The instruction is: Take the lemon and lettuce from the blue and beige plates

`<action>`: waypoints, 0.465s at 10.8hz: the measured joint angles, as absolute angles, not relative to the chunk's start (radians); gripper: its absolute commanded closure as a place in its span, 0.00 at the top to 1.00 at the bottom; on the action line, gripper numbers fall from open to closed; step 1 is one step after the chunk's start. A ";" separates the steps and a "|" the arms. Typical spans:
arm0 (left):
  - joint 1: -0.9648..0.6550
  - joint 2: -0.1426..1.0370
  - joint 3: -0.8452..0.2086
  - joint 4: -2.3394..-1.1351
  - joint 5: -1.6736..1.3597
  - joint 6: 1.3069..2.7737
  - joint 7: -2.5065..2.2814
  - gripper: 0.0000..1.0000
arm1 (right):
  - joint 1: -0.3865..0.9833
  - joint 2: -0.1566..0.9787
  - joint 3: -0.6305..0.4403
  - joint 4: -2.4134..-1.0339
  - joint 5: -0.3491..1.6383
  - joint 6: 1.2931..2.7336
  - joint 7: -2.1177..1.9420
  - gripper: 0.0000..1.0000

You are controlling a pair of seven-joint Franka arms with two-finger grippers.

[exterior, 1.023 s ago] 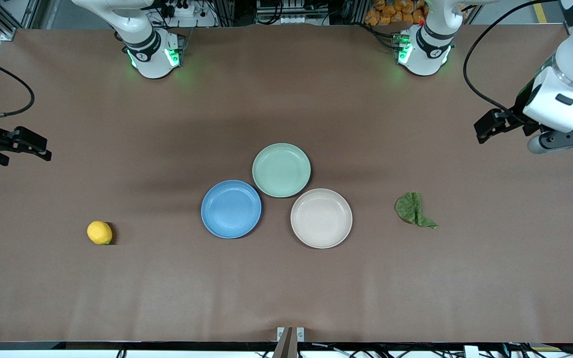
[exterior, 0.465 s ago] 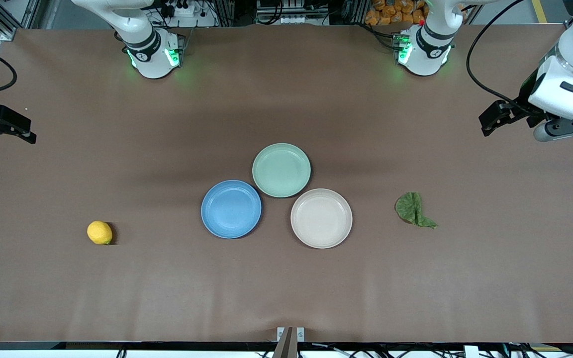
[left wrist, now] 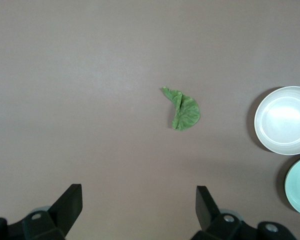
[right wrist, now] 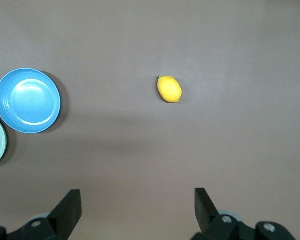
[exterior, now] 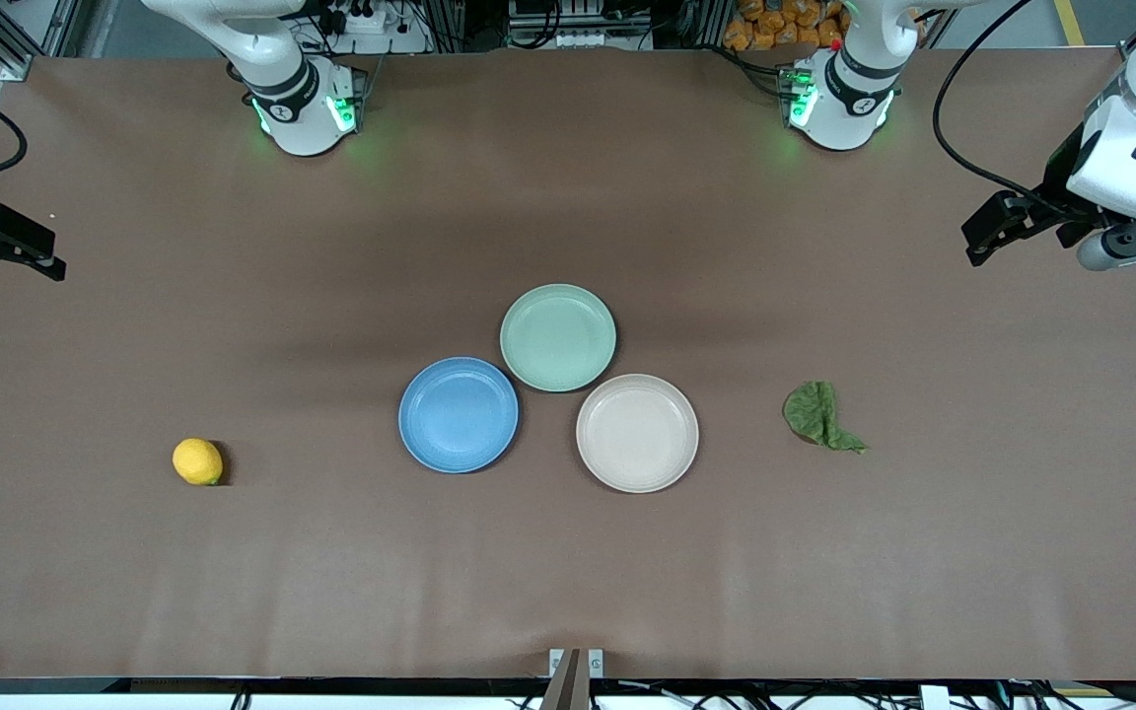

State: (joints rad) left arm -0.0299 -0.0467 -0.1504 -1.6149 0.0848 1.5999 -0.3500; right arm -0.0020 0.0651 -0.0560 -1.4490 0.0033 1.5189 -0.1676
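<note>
The lemon (exterior: 197,461) (right wrist: 169,89) lies on the bare table toward the right arm's end, apart from the blue plate (exterior: 459,414) (right wrist: 27,100). The lettuce (exterior: 819,416) (left wrist: 184,110) lies on the table toward the left arm's end, beside the beige plate (exterior: 637,432) (left wrist: 284,120). Both plates hold nothing. My left gripper (left wrist: 137,192) hangs open high over the table's edge at its own end, well away from the lettuce. My right gripper (right wrist: 137,195) hangs open and empty over its end, well away from the lemon.
A mint-green plate (exterior: 558,337) with nothing on it touches the blue and beige plates and lies farther from the front camera than both. The two arm bases (exterior: 302,104) (exterior: 839,99) stand along the back edge. Brown cloth covers the table (exterior: 568,572).
Both arms have drawn back toward their ends of the table and toward the bases' side. Lemon, lettuce and plates have not moved. Both grippers stay open.
</note>
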 measured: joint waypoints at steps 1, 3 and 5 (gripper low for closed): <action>-0.030 -0.047 -0.150 -1.615 0.085 1.603 -0.328 1.00 | -0.002 0.065 -0.056 -1.449 0.003 1.519 -0.168 1.00; -0.029 -0.046 -0.150 -1.616 0.085 1.608 -0.298 1.00 | -0.002 0.065 -0.056 -1.448 0.003 1.519 -0.168 1.00; -0.028 -0.046 -0.150 -1.616 0.085 1.608 -0.265 1.00 | -0.002 0.065 -0.055 -1.448 0.003 1.516 -0.167 1.00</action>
State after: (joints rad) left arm -0.0283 -0.0464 -0.1504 -1.6163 0.0848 1.6082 -0.2647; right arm -0.0020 0.0651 -0.0551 -1.4484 0.0029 1.5157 -0.1674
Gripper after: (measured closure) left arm 0.000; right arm 0.000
